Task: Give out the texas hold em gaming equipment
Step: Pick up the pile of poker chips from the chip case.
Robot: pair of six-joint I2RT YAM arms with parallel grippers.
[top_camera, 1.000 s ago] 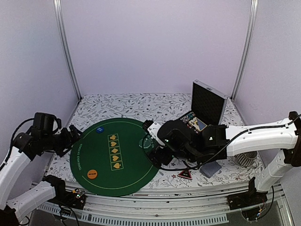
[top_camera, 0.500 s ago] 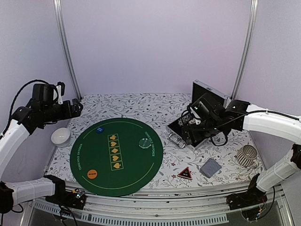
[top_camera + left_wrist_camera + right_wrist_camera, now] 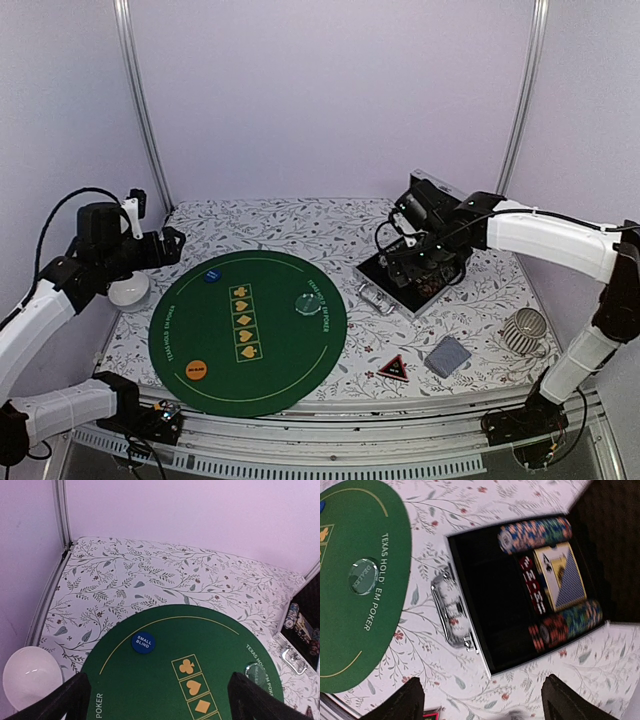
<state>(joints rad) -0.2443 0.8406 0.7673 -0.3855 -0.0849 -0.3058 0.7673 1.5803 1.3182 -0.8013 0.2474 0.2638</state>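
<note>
1. The right gripper [image 3: 482,680] hangs above the open case [image 3: 392,283], which stands near the right far corner of the table [image 3: 300,225]. Its jaws are spread wide and grip nothing.
2. Poker chips [image 3: 535,532] lie below this gripper in the case, apart from its fingers. One row lies along one end of the case and a second row [image 3: 565,622] along the other. The chips are striped in orange, blue, green and white.
3. Between the two rows lie a short row of red dice and a pack of playing cards [image 3: 560,575] with a grey-blue patterned back.
4. The left gripper [image 3: 159,680] hovers over the left far edge of the round green mat [image 3: 248,333]. Its jaws stand wide apart and hold nothing.
5. A blue disc [image 3: 143,642] printed "SMALL BLIND" lies on the mat's far side, just ahead of the left gripper.
6. A clear disc [image 3: 306,303] lies on the mat's right side, between the two grippers and apart from both.
7. An orange disc [image 3: 197,370] lies on the mat's near left edge.
8. A red-black triangle token [image 3: 393,369] lies on the table near its near edge, just right of the mat.
9. A loose grey-blue deck [image 3: 448,356] lies right of the token, well apart from the right gripper.
10. A white bowl [image 3: 128,291] sits at the table's left edge, and a ribbed cup [image 3: 525,328] stands at the right edge.
</note>
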